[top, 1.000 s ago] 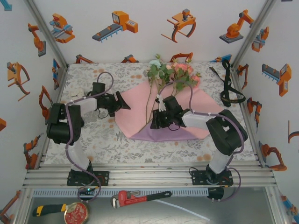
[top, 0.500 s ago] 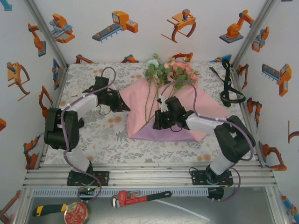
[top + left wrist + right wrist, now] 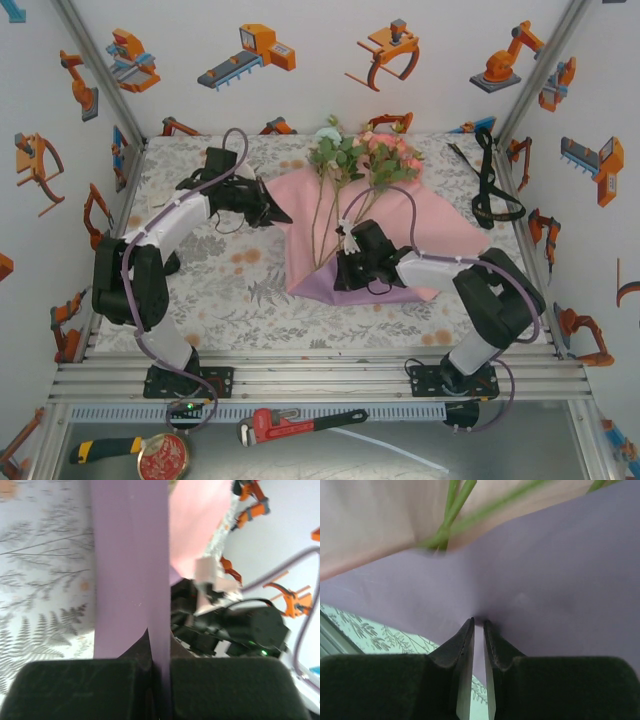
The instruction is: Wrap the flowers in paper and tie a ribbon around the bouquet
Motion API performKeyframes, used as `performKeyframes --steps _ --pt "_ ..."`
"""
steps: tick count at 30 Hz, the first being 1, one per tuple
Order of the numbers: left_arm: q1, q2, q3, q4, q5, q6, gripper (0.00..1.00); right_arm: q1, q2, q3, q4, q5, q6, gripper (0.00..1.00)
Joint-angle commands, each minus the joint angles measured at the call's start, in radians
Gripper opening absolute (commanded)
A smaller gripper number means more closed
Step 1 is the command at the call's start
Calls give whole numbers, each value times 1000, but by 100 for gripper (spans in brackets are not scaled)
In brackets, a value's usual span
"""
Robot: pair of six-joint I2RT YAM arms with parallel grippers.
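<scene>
The paper [image 3: 440, 225] lies pink side up in the middle of the table, its lilac underside showing along the near fold. The flowers [image 3: 365, 155] rest on it, blooms at the far side and thin green stems [image 3: 452, 510] running toward me. My left gripper [image 3: 278, 213] is shut on the paper's left edge, and the lilac sheet [image 3: 130, 555] runs up from between its pads. My right gripper [image 3: 345, 268] is at the near fold with its jaws a narrow slit apart and its tips touching the lilac paper [image 3: 545, 570]. The black ribbon [image 3: 488, 185] lies looped at the far right.
The floral table cover [image 3: 220, 290] is bare at the near left. Enclosure walls stand close on the left, right and back. A red pipe wrench [image 3: 300, 422] and a round tin [image 3: 163, 458] lie on the shelf below the arm bases.
My left gripper closed on the paper's left corner and carried it rightward, pulling that side in toward the stems. My right gripper's jaws narrowed at the near fold.
</scene>
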Motion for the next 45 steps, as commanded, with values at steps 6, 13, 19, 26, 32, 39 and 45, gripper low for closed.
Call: performKeyframes --steps 6,13,19,26,32,39,45 --pt "-99 18 64 76 57 -86 0 6 69 12 114 -32 19 18" --pt "-126 97 127 224 56 -205 0 6 50 17 108 -49 8 22" --pt "-122 101 123 280 44 -249 0 6 -4 19 74 -28 -10 23" --pt "-127 149 128 528 126 -446 0 6 38 21 110 -47 5 23" --pt "-128 139 119 353 105 -283 0 6 -83 6 42 -25 5 24" --pt "-139 156 127 349 106 -270 0 1 -190 -70 -28 66 -4 25" --pt "-166 204 194 342 125 -263 0 -13 -170 -94 11 46 3 28"
